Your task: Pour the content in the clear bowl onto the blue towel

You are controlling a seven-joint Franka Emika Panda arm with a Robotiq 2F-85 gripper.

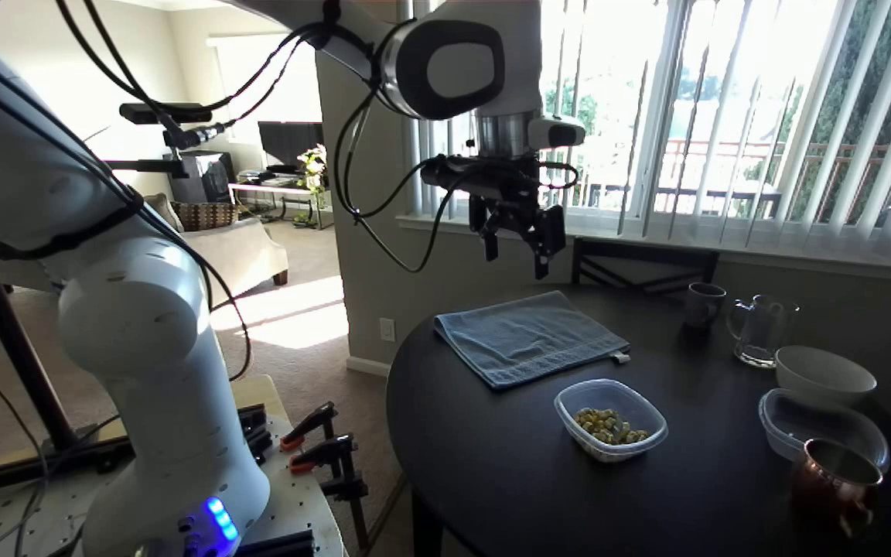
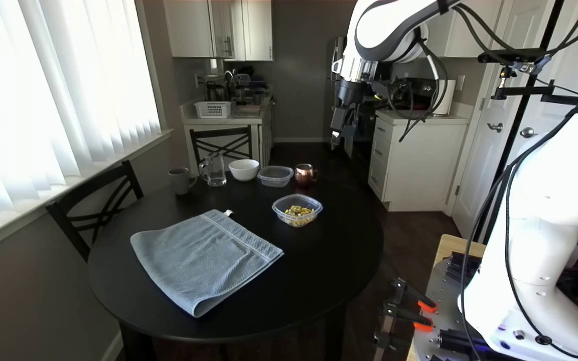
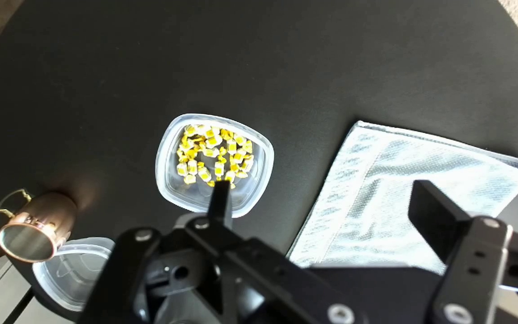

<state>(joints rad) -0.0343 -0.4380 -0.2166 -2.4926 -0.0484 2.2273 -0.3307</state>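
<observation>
The black pincer (image 1: 516, 259), spread wide, hangs above the round matte-black table (image 2: 329, 260), where a rounded-square clear plastic bowl (image 3: 169, 175) holds yellow-and-white, candy-like pieces (image 3: 214, 141), near a folded, textured blue towel (image 2: 198, 255).

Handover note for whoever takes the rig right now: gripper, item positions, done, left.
The gripper: open, holding nothing, raised above the table.
The clear bowl: upright on the table, beside the blue towel, not touching it; yellow pieces inside.
The blue towel: lying folded on the table.
Done: no grasp, no pour yet.
Left: grip the clear bowl, carry it over the blue towel, tip the yellow pieces out.
Don't mix it up with the second clear container beside the copper mug.
</observation>
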